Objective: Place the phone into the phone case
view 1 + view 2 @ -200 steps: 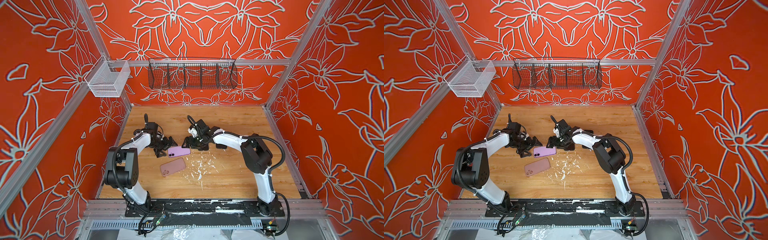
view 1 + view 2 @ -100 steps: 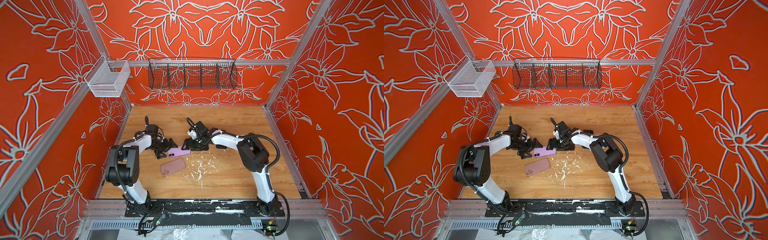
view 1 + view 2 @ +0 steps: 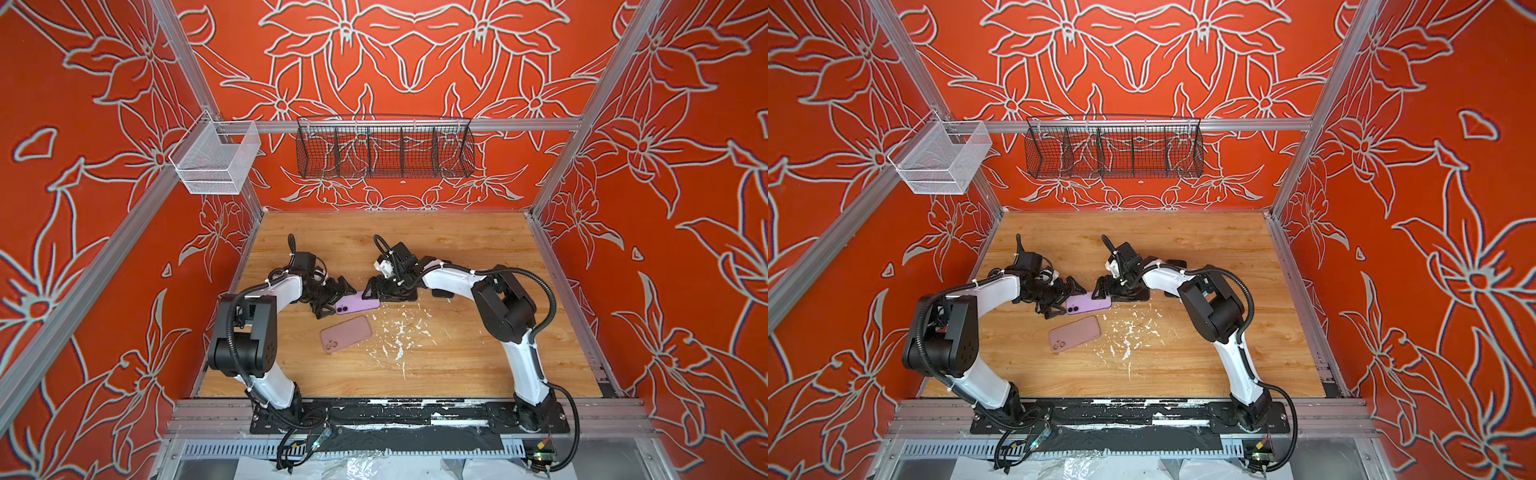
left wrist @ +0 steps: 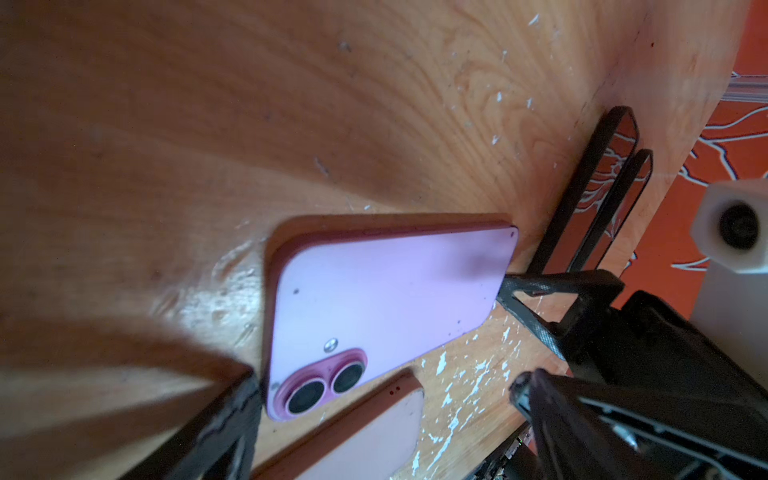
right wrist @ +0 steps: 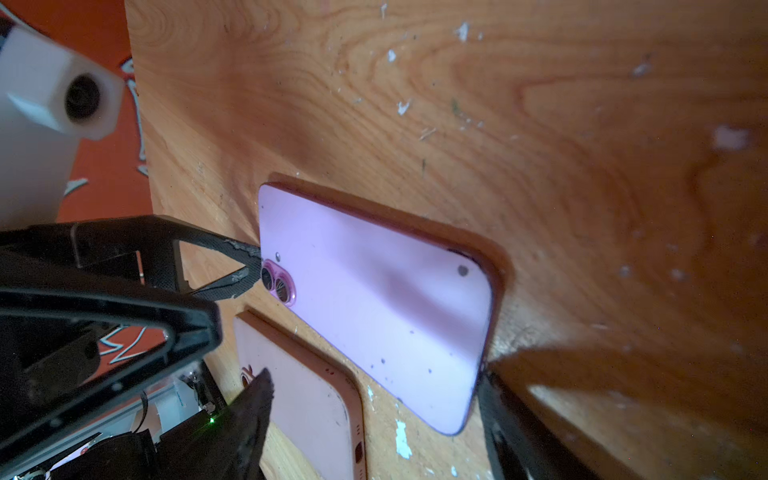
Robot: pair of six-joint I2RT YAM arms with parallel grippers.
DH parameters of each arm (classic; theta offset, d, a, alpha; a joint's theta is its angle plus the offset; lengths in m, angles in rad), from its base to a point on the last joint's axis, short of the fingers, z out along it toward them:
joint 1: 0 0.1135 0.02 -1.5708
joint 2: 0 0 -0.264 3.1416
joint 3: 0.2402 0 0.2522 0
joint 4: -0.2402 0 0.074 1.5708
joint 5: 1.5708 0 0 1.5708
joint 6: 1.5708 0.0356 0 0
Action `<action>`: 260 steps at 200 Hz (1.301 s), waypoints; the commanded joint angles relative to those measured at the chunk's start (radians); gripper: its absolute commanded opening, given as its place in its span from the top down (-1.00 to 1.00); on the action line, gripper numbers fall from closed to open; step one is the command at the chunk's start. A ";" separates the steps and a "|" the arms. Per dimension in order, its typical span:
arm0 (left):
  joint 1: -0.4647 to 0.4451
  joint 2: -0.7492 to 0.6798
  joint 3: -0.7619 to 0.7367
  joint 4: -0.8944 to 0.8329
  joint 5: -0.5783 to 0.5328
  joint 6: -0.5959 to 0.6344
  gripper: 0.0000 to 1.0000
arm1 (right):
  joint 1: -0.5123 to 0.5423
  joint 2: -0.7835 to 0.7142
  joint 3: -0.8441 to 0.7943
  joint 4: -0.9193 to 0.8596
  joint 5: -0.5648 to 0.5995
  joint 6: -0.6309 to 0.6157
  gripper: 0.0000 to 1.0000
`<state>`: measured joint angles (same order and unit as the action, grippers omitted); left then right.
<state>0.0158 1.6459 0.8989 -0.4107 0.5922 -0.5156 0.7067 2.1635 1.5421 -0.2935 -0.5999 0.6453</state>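
**One phone, one case, two grippers at the phone's ends**

One purple phone (image 3: pixel 357 303) is lying back-up on the wooden table (image 3: pixel 457 361), with its two lenses showing. One pink phone case (image 3: pixel 346 333) is lying just beside the phone's nearer long edge, not touching it.

Two grippers are sitting at the phone. The left gripper (image 3: pixel 330 300) is at the phone's camera end with its jaws standing wide apart and gripping nothing. In the right wrist view one of its fingertips (image 5: pixel 237 247) is touching that end beside the lenses. The right gripper (image 3: pixel 372 292) is at the phone's plain end, jaws likewise apart and not clamping, and one finger (image 4: pixel 552 278) is meeting that end.

Two black frames (image 4: pixel 621 112) are lying beyond the phone's plain end; I cannot tell what they are. White flecks (image 3: pixel 399 332) are dotting the table near that end. Two baskets are hanging well behind the phone: one white mesh basket (image 3: pixel 216 162) and one black wire basket (image 3: pixel 384 151).
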 commanded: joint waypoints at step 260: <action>-0.042 0.009 -0.012 0.072 -0.053 -0.024 -0.95 | -0.012 0.021 -0.058 0.289 -0.218 0.133 -0.55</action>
<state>-0.0078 1.6550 0.9154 -0.3763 0.5037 -0.5243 0.6735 2.1803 1.4986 -0.1265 -0.6933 0.7341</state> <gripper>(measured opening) 0.978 0.775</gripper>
